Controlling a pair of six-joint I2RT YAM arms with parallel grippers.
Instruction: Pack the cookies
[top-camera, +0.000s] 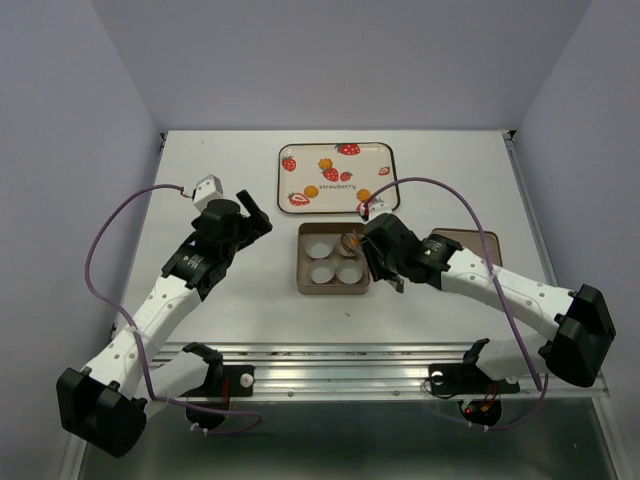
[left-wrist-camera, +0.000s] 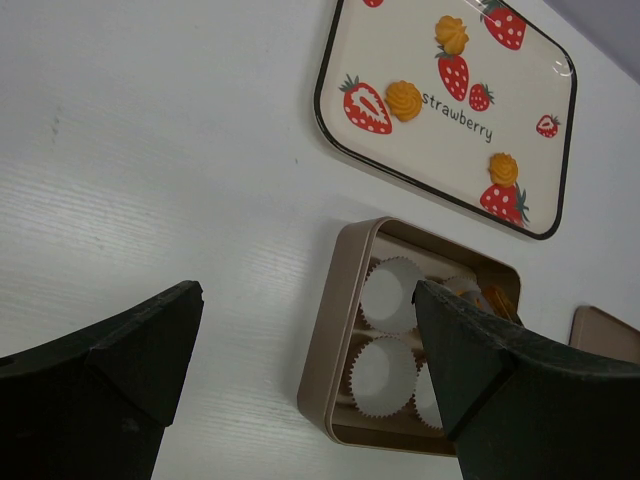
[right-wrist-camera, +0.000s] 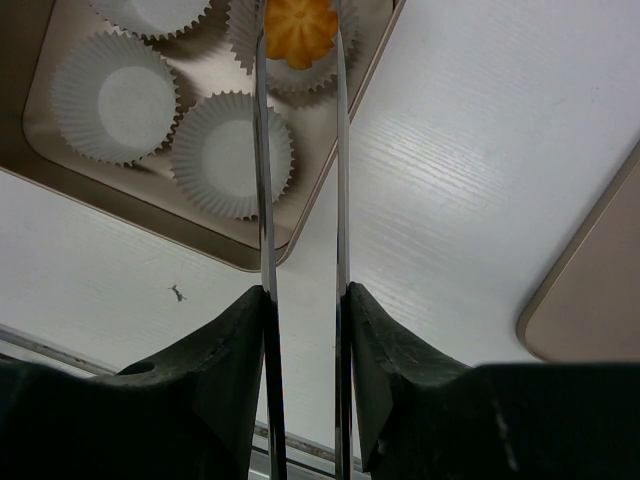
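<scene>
Cookie (right-wrist-camera: 300, 28) hangs pinched between tongs (right-wrist-camera: 262, 200) at top centre, over a paper cup (right-wrist-camera: 300, 80); my right fingers (right-wrist-camera: 248, 315) squeeze the tongs. It looks light and crumbly, so hold its rim gently. Three cookies (left-wrist-camera: 404, 100) lie on the tray (left-wrist-camera: 400, 150), upper right; my left fingers (left-wrist-camera: 110, 370) gape empty.

A white rectangular table top (top-camera: 220, 300) with a faint wood grain fills the middle of the overhead view, closed in on three sides by plain pale lavender-grey walls: a back wall (top-camera: 340, 60), a left wall (top-camera: 60, 150) and a right wall (top-camera: 590, 160). A silver metal rail (top-camera: 340, 368) runs along the table's near edge, and a thin pale metal strip (top-camera: 528, 200) lines its right side. Below the rail shows a dark grey-green surface (top-camera: 350, 440), blurred. The light is soft and even, casting only faint shadows
</scene>
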